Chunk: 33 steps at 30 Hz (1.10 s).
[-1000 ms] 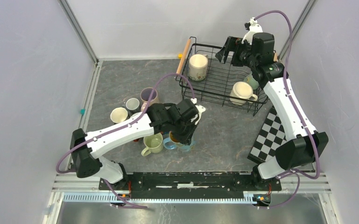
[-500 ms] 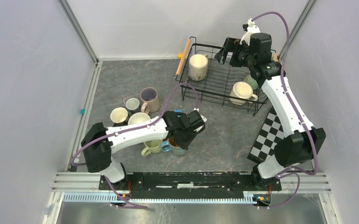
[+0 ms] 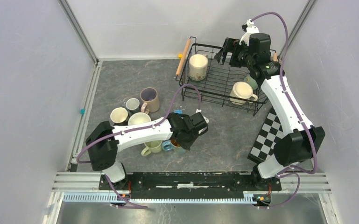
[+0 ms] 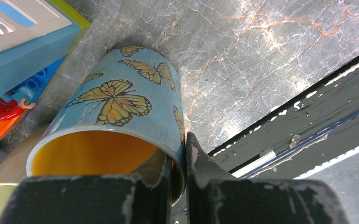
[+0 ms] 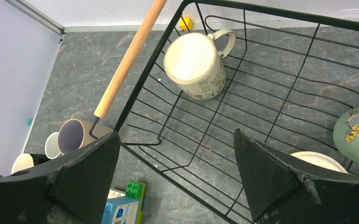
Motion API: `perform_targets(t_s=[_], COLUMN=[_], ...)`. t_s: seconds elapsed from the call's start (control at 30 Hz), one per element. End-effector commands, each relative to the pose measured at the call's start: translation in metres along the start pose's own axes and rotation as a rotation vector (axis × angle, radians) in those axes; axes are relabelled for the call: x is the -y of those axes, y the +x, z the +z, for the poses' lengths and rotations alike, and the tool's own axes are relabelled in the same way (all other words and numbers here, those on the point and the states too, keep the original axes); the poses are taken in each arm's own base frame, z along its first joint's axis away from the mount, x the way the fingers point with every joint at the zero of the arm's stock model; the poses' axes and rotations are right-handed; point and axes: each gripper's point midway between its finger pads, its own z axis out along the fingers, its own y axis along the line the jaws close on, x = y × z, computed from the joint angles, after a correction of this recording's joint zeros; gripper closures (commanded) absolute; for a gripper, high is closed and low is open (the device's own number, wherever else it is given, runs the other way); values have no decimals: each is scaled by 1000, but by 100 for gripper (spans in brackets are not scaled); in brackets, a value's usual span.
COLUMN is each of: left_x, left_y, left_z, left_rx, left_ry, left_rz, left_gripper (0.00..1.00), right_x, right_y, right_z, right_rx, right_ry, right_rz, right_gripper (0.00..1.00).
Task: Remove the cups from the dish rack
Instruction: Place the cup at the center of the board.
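While the right pincer [image 5: 177, 161] gapes wide, the left pincer [image 4: 178, 156] pinches a blue, butterfly-printed, yellow-lined cup [image 4: 121, 100] by its rim.

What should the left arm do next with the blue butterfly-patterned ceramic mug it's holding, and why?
Probably open the left gripper and let go. Its fingers pinch the rim of the blue butterfly-patterned ceramic mug, one inside, one outside, and the mug's base looks down on the grey marbled table beside the pale green ceramic mug.

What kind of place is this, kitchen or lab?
Looks like a lab test cell, not a kitchen: bare white walls in a metal frame, a checkerboard near the dish rack.
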Motion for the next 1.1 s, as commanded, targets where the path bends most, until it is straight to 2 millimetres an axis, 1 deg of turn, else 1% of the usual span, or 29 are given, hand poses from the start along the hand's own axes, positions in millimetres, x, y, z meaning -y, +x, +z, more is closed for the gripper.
perform_targets(t_s=[0.0, 0.2, 0.33, 0.5, 0.73, 0.87, 1.07], left_x=[2, 6, 7, -3, -9, -16, -17], left_y=[-18, -18, -17, -18, -12, -9, -4], left_z=[-5, -4, -3, -4, -8, -11, -11], left_rx=[70, 57, 50, 52, 47, 58, 59], left_ry=[-20, -4, -3, -79, -135, -171, -183], left_rz=[82, 144, 142, 52, -96, -146, -205], left_gripper=[98, 98, 98, 98, 98, 98, 98], right_x=[-2, 0, 0, 0, -2, -3, -3], right_y=[-10, -8, -8, -6, -3, -1, 6], right_z=[0, -1, -1, 0, 1, 1, 3], right_rx=[34, 38, 37, 30, 26, 24, 11], right_ry=[-15, -8, -8, -13, -25, -35, -49], right_rz=[-19, -19, -22, -20, -19, -17, -12], right_gripper=[2, 2, 2, 2, 2, 2, 2])
